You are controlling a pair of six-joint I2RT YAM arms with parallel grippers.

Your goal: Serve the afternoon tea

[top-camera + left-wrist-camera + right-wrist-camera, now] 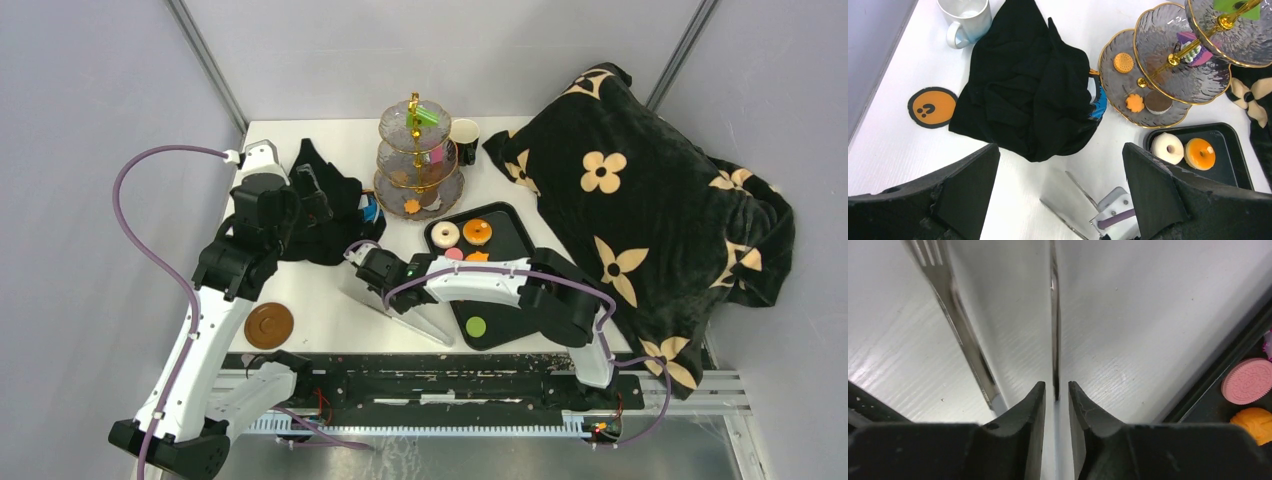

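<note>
- Right fingers point(1034, 410): almost together, with a thin metal utensil point(1055, 340) in the gap; whether they are clamping it cannot be told.
- Pink disc point(1250, 381) and orange treat point(1255, 422): lower right of frame, in the black tray point(1198, 407), apart from those fingers.
- Left fingers point(968, 185): wide apart; white donut point(1168, 148) and orange donut point(1199, 153) lie just above the lower-right finger.

The left gripper point(1060, 160) hangs with black fingers point(963, 195) spread wide over a white table point(888, 150). Below it lie a crumpled black cloth point(1028, 95), a white ceramic mug point(965, 17), thin metal cutlery point(1080, 189) and a 3-tier gold-rimmed glass stand point(1168, 55). A black rectangular tray point(1233, 160) holds a white ring donut point(1168, 148) and an orange ring donut point(1200, 153).
</note>
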